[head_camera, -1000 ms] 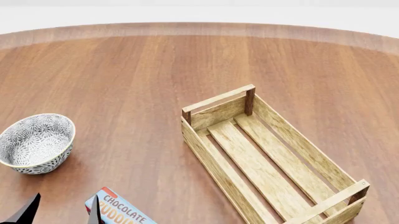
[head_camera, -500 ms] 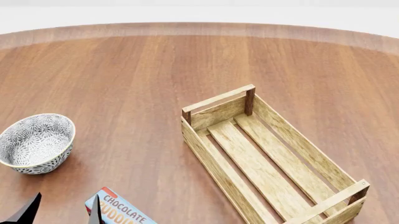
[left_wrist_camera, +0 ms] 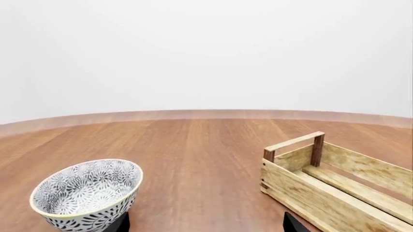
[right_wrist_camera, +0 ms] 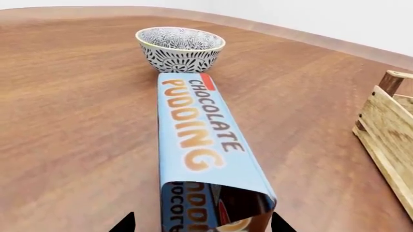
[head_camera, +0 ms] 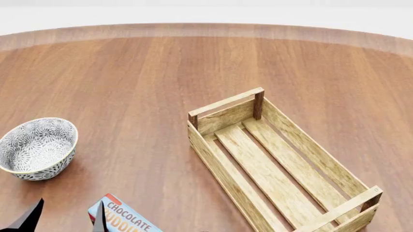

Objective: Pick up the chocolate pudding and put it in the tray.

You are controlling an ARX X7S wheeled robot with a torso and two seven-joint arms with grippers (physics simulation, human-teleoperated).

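Almost nothing is changed since the earlier frames. The left gripper (head_camera: 65, 220) is held wide beside the chocolate pudding (head_camera: 121, 216), which is lying flat on the table (head_camera: 142, 87), ungrasped; rightward, the tray (head_camera: 277, 162) stands empty. The right gripper (right_wrist_camera: 201, 223) is spread around the carton's end.

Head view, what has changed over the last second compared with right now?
Almost nothing. The left gripper tips at the bottom edge shifted a touch up and to the right. The chocolate pudding, the bowl and the tray lie exactly where they were, and nothing has been taken hold of.
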